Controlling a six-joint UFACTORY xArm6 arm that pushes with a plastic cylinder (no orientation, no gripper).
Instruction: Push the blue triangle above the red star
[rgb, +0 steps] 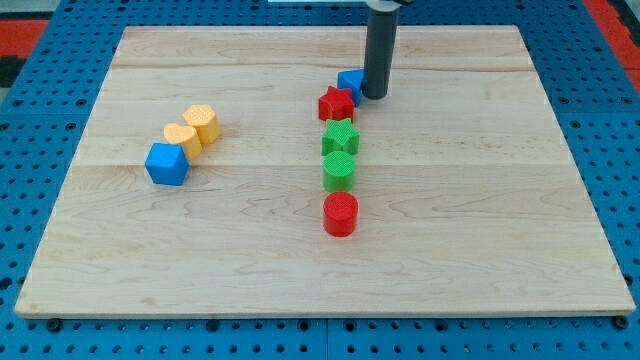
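Note:
The blue triangle (350, 81) lies on the wooden board, touching the upper right of the red star (336, 103). My tip (375, 96) stands just to the right of the blue triangle, touching or nearly touching it, and to the upper right of the red star. The rod hides part of the triangle's right side.
Below the red star runs a column: a green star (340, 137), a green cylinder (338, 170) and a red cylinder (340, 214). At the view's left sit a blue cube (166, 164), a yellow heart-like block (181, 137) and a yellow hexagon (202, 122). The board's top edge (320, 28) is close above.

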